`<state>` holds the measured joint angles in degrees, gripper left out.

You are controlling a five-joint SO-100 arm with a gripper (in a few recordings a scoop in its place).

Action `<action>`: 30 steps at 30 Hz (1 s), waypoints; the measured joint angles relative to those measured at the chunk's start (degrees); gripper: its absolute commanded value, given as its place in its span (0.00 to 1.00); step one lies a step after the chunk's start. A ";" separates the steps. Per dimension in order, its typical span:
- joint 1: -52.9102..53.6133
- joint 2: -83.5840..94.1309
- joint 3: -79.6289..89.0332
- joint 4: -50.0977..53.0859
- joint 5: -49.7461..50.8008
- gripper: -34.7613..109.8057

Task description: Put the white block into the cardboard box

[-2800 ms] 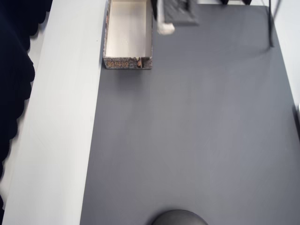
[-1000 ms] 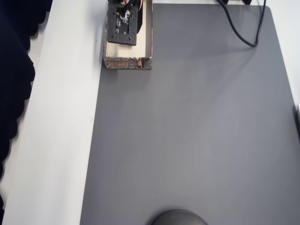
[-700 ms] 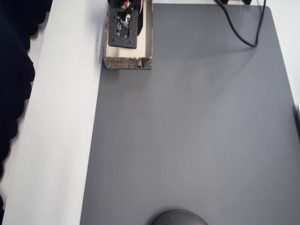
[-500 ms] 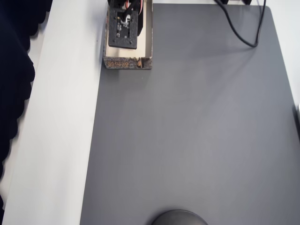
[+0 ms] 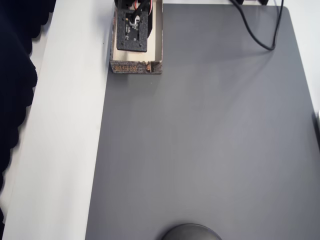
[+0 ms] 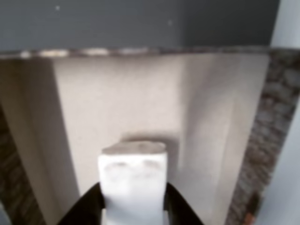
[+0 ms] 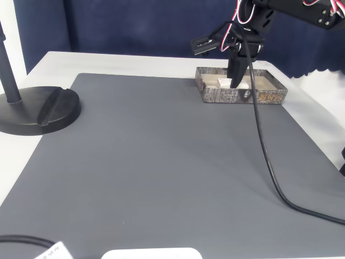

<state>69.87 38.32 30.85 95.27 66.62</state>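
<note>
My gripper [image 6: 133, 208] reaches down inside the cardboard box [image 6: 206, 122], and my two dark fingers [image 6: 86, 208] are clamped on the white block [image 6: 133, 180], one pressed against each of its sides. In the wrist view the block is a plain chalky-white piece, rectangular with softened corners, two faint shallow dimples on the face turned toward the camera, and a flat top edge. It throws a soft shadow on the box floor just behind it; whether its underside touches the floor I cannot tell.

The box is shallow and lidless. Its inside is matte cream, smooth and slightly grainy, with straight creased corners where floor meets walls. The outer walls are mottled brown with a busy print, and a strip of orange lettering shows on the long side in the fixed view [image 7: 272, 97]. From above, my black squared wrist housing [image 5: 132, 31] covers most of the box's interior, leaving a cream strip along its right wall and near end [image 5: 135, 67].

The box stands at the far edge of a dark grey mat [image 7: 161, 167] with a fine ribbed texture, spread over a smooth white table [image 5: 65, 150]. A glossy black cable [image 7: 262, 145] droops from my arm and curves across the mat. A round black stand base [image 7: 38, 110] sits at the mat's left corner in the fixed view.
</note>
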 measured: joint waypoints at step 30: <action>-2.29 18.28 8.09 -3.34 2.20 0.39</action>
<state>67.59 56.60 38.94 91.93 68.82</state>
